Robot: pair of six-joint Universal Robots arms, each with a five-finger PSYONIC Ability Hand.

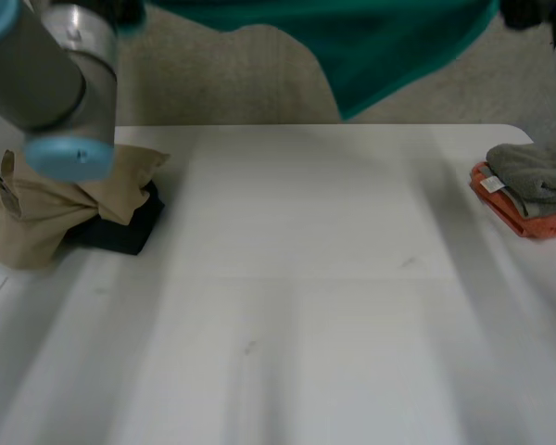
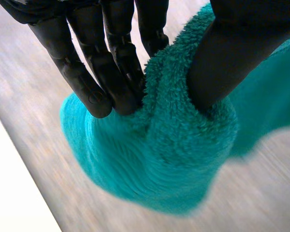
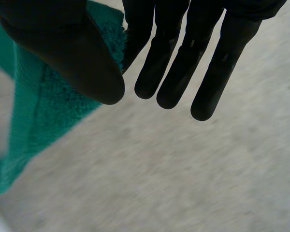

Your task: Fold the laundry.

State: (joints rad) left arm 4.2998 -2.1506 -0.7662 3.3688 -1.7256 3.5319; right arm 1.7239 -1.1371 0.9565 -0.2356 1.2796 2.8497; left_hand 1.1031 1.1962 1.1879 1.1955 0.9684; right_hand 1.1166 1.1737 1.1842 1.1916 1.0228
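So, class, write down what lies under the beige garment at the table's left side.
A dark cloth sticks out from under the beige garment. How far it runs beneath is covered by the garment itself, and the left arm blocks part of the garment too.

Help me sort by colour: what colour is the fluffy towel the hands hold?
Plain teal green; the fluffy terry towel shows best in the left wrist view.

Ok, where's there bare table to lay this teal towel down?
Lay the towel in the middle of the table: it is bare from the beige cloth at the left to the grey cloth at the right. Those two sides are crowded.
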